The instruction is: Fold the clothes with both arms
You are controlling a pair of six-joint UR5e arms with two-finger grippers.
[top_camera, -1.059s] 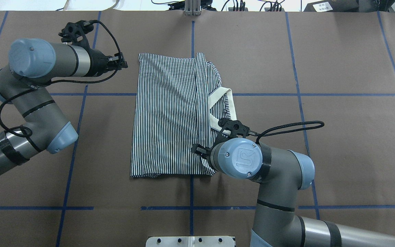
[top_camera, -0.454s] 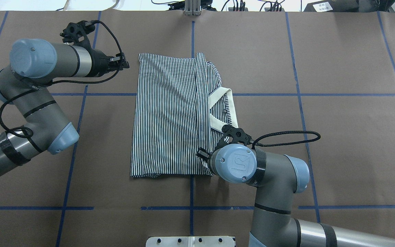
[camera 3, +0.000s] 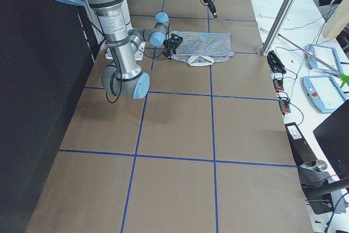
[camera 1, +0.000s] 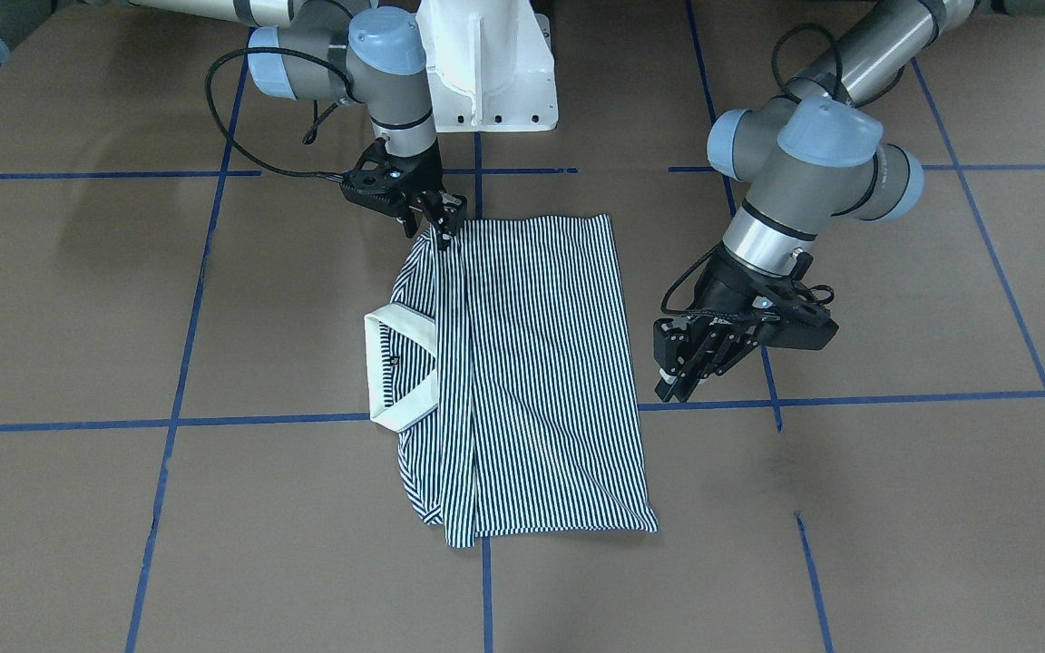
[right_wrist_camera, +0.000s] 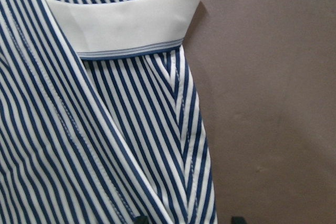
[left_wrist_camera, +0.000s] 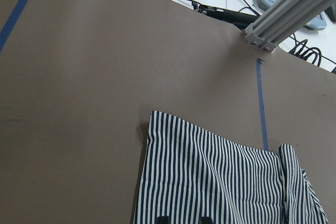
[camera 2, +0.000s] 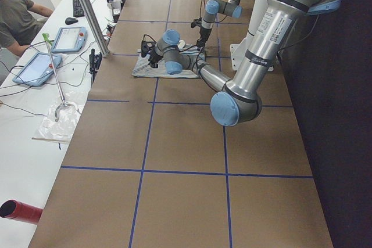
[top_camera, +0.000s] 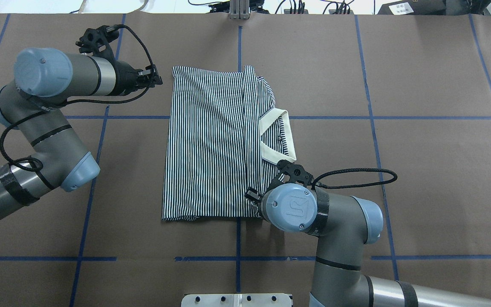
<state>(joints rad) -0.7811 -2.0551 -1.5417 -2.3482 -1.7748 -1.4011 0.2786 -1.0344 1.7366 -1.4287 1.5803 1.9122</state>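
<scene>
- At the upper middle of the front-facing view, the right gripper (camera 1: 439,225) is seen with its jaws parted, set at the polo shirt's corner nearest the robot's base. Its two dark fingertips (right_wrist_camera: 139,220) are shown well apart at the bottom edge of its wrist view. The shirt's striped edge lies between them, and nothing is clamped.
- Right of centre in the same view, the left gripper (camera 1: 672,388) is held just beside the shirt's long edge, clear of the cloth. A narrow gap is shown between its fingertips (left_wrist_camera: 163,219) at the bottom of its wrist view, and nothing is held.
- The polo shirt (top_camera: 207,149) is laid flat at the centre of the overhead view, folded lengthwise into a tall rectangle, with one striped panel lapped over the other right of its middle.
- The cream collar (top_camera: 273,154) is left jutting out past the fold on the shirt's right side in that view, and a small dark button is seen inside it.
- The right arm (top_camera: 339,221) is brought in from the lower right of the overhead view, and most of its gripper is hidden by its blue-capped wrist. The left arm (top_camera: 49,111) is brought in from the left edge.
- The table (top_camera: 420,170) is covered in brown paper marked with blue tape lines (top_camera: 399,117).
- The white pedestal (camera 1: 486,63) is seen at the top centre of the front-facing view.
- A person (camera 2: 14,13) is seen at the upper left of the exterior left view.
</scene>
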